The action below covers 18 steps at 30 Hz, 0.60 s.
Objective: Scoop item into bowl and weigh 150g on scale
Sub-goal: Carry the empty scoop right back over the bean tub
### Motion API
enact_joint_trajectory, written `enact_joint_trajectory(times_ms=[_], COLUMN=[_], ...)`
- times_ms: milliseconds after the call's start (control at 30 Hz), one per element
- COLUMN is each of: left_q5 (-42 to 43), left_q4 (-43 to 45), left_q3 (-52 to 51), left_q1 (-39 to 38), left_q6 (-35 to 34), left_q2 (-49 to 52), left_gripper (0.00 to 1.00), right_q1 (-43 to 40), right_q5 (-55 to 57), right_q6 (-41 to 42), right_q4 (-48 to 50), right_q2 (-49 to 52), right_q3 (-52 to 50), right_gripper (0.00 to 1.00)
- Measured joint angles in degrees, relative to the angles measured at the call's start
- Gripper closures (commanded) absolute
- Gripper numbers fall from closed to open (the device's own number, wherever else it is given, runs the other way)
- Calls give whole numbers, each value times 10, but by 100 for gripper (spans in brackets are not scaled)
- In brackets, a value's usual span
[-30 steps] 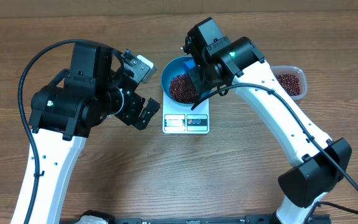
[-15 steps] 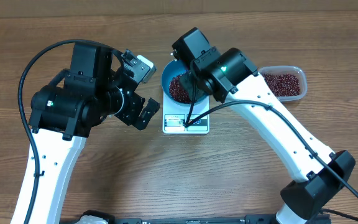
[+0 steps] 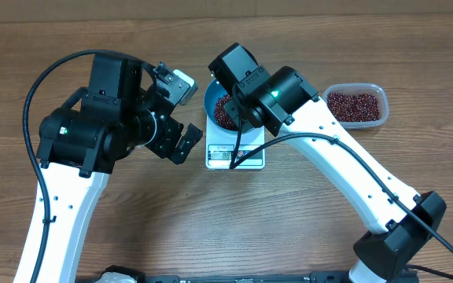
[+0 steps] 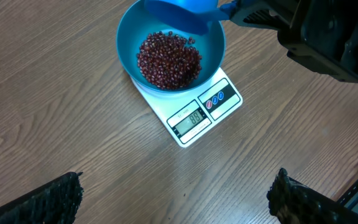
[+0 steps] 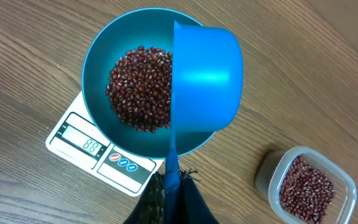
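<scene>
1. In the overhead view the bowl [image 3: 208,102] is half covered by the right arm [image 3: 278,98] and the scoop is hidden. In the right wrist view the blue scoop [image 5: 207,74] is seen turned on its side over the bowl's 3 o'clock half, its mouth faced toward the heap of beans [image 5: 140,87].
2. The display [image 4: 194,116], reading 88, can be read in the wrist views and the overhead view.
3. The bowl is stood on the scale [image 4: 214,99] and overhangs its far edge. More beans are held in a clear tub [image 3: 355,88] at 3 o'clock, well apart. Bare worktop [image 3: 211,228] is seen from 6 to 9 o'clock of the scale.
4. The right jaws are closed on the scoop's handle. The right arm is stretched in from 5 o'clock, with the wrist above the bowl.
5. The left arm [image 3: 93,134] is bent at 9 o'clock of the scale. The left jaws are spread wide and hold nothing, with the fingertips [image 4: 48,199] seen at the lower corners of their own view.
</scene>
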Motion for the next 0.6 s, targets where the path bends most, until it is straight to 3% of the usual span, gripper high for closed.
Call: enact_joint_trajectory(times_ms=[400, 600], left_q5=[0, 0], left_q4=[0, 0], left_q3=[0, 0], left_q1=[0, 0], left_q6=[0, 0], left_q2=[0, 0], left_gripper=[0, 0], right_q1=[12, -34], right_q5=[-9, -54], right_q6=[5, 19], right_q4=[4, 3], right_q2=[0, -33], right_q3=[0, 0], right_gripper=[96, 96])
